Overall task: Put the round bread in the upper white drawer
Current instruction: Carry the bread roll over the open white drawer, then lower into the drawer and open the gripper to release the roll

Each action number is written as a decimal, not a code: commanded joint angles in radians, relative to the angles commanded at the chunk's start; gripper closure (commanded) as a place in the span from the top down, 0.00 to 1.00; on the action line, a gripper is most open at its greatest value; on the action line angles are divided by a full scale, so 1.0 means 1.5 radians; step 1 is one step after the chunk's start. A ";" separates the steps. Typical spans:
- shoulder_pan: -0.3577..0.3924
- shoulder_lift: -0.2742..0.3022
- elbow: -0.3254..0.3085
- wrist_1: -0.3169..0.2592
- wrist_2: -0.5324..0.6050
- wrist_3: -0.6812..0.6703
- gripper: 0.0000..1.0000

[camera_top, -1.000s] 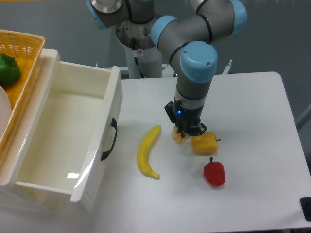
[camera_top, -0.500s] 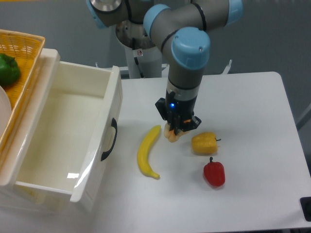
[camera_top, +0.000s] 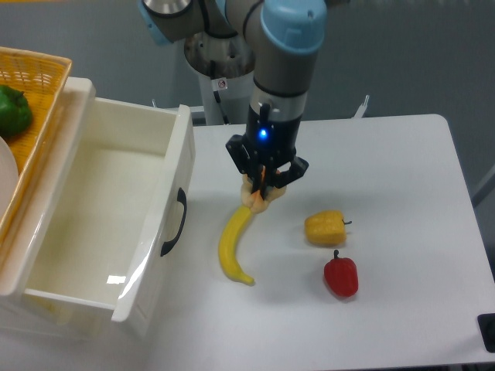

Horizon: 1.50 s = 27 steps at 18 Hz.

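Observation:
My gripper [camera_top: 259, 193] is shut on the round bread [camera_top: 256, 199], a small pale tan bun that shows only partly below the fingers. It hangs above the table, just over the top end of the banana [camera_top: 234, 243]. The upper white drawer [camera_top: 116, 216] stands pulled open at the left, its black curved handle [camera_top: 175, 222] facing right. Its inside looks empty. The gripper is to the right of the drawer's front panel.
A yellow bell pepper [camera_top: 325, 228] and a red pepper [camera_top: 341, 276] lie on the table right of the banana. A woven yellow basket [camera_top: 31, 93] with a green pepper [camera_top: 12, 110] sits at the far left behind the drawer.
The gripper has lifted the bread away from the yellow pepper and carried it up and to the left, toward the drawer.

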 joint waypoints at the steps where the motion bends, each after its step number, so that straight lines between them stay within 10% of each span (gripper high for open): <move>1: -0.002 0.002 0.002 0.000 -0.009 -0.012 0.08; 27: -0.148 0.034 -0.012 -0.001 -0.032 -0.132 0.18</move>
